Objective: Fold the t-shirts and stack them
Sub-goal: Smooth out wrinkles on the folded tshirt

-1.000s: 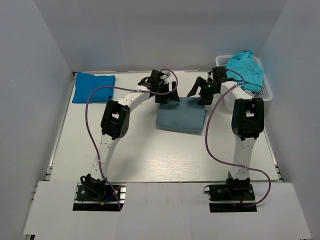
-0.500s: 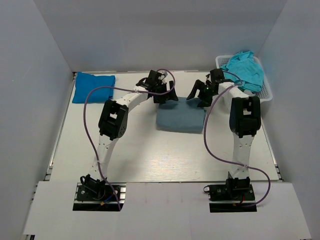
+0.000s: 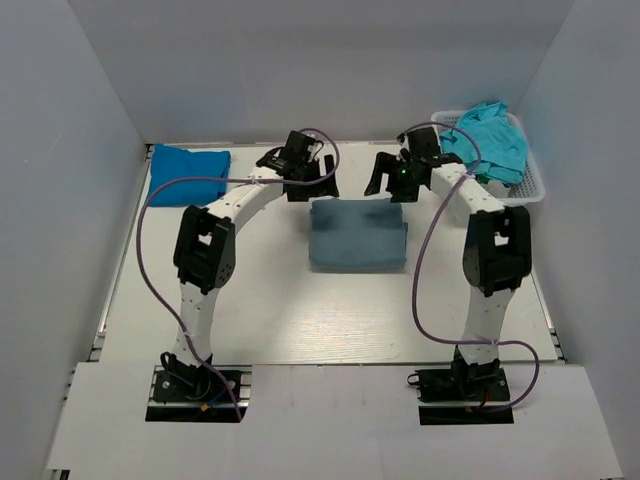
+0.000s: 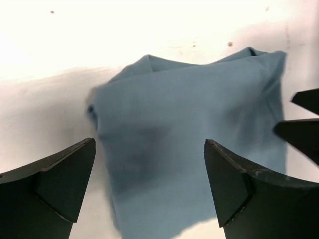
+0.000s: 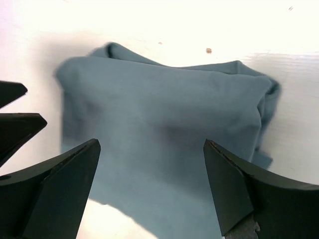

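A folded dusty grey-blue t-shirt (image 3: 357, 234) lies flat on the table's middle; it also shows in the left wrist view (image 4: 189, 129) and the right wrist view (image 5: 164, 129). My left gripper (image 3: 310, 186) is open and empty above its far left edge (image 4: 149, 149). My right gripper (image 3: 385, 184) is open and empty above its far right edge (image 5: 152, 149). A folded bright blue t-shirt (image 3: 187, 161) lies at the far left. A turquoise t-shirt is heaped in the white mesh basket (image 3: 530, 186) at the far right.
Grey walls close the table on the left, back and right. Purple cables loop from both arms over the table. The other gripper's fingertips (image 4: 304, 119) show at the edge of each wrist view.
Both grippers have risen a little and shifted slightly left, above the grey-blue shirt's far edge. The shirt now lies squarer and flatter.
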You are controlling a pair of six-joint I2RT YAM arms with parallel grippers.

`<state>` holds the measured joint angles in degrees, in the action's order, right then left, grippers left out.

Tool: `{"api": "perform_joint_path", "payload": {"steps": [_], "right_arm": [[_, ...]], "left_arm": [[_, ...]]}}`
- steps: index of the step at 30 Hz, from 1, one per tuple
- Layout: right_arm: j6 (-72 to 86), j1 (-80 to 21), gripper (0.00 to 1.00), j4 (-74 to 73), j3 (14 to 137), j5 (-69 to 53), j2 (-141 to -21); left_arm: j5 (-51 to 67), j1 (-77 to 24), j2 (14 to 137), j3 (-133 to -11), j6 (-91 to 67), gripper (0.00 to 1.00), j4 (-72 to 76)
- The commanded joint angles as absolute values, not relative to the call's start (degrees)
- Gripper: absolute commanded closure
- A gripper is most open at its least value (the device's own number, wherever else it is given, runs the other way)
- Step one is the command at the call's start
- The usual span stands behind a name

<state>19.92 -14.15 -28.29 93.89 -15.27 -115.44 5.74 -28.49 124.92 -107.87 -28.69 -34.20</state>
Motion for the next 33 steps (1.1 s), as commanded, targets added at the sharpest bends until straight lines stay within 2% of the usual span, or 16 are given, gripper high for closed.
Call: {"api": "perform_joint_path", "payload": {"steps": [1, 2, 3, 5, 7, 11, 13, 16, 20, 24, 28, 33], "right_arm": [[19.6, -13.8, 0.10, -28.8, 91.5, -13.2, -105.8], [20.9, -13.8, 0.10, -28.3, 89.7, -13.4, -102.7], [21.4, -13.8, 0.10, -25.8, 82.6, -13.9, -101.2], [22.7, -14.1, 0.10, -20.0, 73.6, -19.8, -94.8], [23.3, -14.1, 0.10, -16.3, 65.7, -25.8, -93.2], [24.4, -13.9, 0.10, -13.7, 60.7, -32.9, -93.8], [26.2, -13.8, 0.10, -9.8, 56.5, -36.5, -94.1], [26.5, -13.1, 0.10, -7.0, 51.1, -34.5, -94.0], [26.8, -11.1, 0.10, -5.6, 47.7, -30.9, -96.3], [28.5, -7.7, 0.10, -4.6, 47.0, -33.5, -101.6], [28.0, -6.2, 0.10, -3.0, 45.1, -34.2, -99.6], [22.0, -5.7, 0.10, -11.0, 49.5, -34.7, -95.0]], "left_arm": [[2.9, -28.8, 114.4, -103.0, -30.1, 0.00, -36.9], [2.9, -28.8, 112.4, -101.1, -30.8, 0.00, -36.9], [4.6, -28.8, 111.5, -99.3, -30.8, 0.00, -36.4], [8.4, -29.4, 110.4, -94.7, -32.1, 0.00, -35.2], [14.5, -31.2, 108.6, -90.0, -33.7, 0.00, -30.8], [23.2, -34.8, 106.6, -83.2, -38.2, 0.00, -20.8], [23.7, -36.3, 106.6, -79.4, -39.4, 0.00, -16.5], [22.3, -37.5, 106.6, -75.6, -39.4, 0.00, -17.2], [19.0, -37.5, 108.5, -71.5, -39.4, 0.00, -19.4], [15.5, -36.5, 110.0, -69.8, -38.1, 0.00, -22.1], [11.6, -36.5, 110.6, -69.8, -35.9, 0.00, -24.0], [11.4, -37.3, 107.2, -71.4, -34.0, 0.00, -27.1]]}}
